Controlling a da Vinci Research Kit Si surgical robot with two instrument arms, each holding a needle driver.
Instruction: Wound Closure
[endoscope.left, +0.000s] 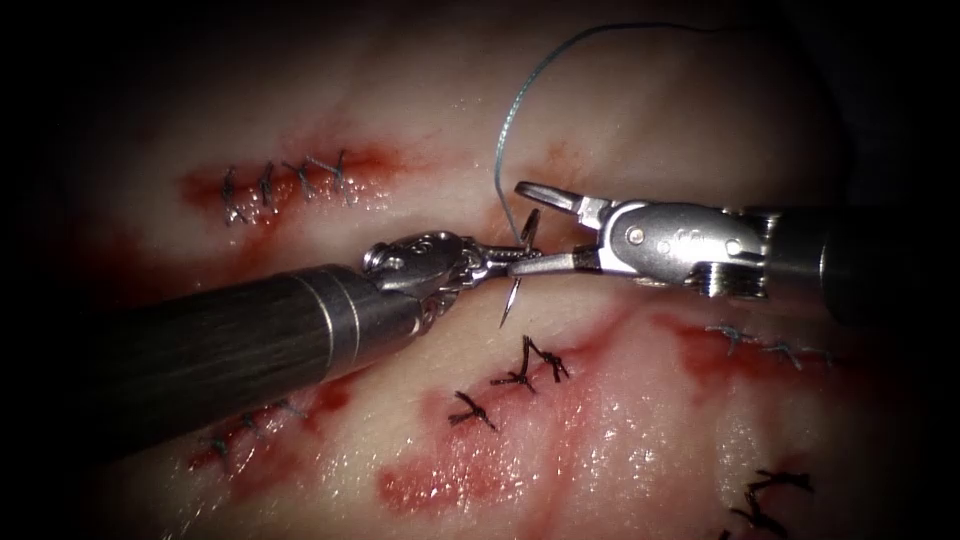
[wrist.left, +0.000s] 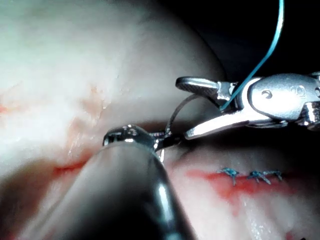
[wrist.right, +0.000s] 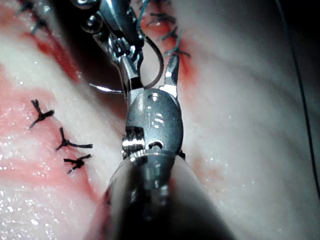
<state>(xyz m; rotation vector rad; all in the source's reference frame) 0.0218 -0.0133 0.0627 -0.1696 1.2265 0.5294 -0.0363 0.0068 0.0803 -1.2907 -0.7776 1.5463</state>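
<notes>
The left end effector (endoscope.left: 487, 262) pinches the needle (endoscope.left: 519, 262) near mid-curve, clear above the tissue (endoscope.left: 650, 120), presumably so the right end effector (endoscope.left: 520, 225), spread around its thread (endoscope.left: 505, 130) end, can take it.

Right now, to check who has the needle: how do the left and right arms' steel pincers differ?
The left arm's steel pincer is shut on the curved steel needle near mid-curve; the right arm's steel pincer is open, empty, astride the needle's upper part. Left enters from the picture's left, right from its right. Both sit above the pale tissue, needle free.
</notes>
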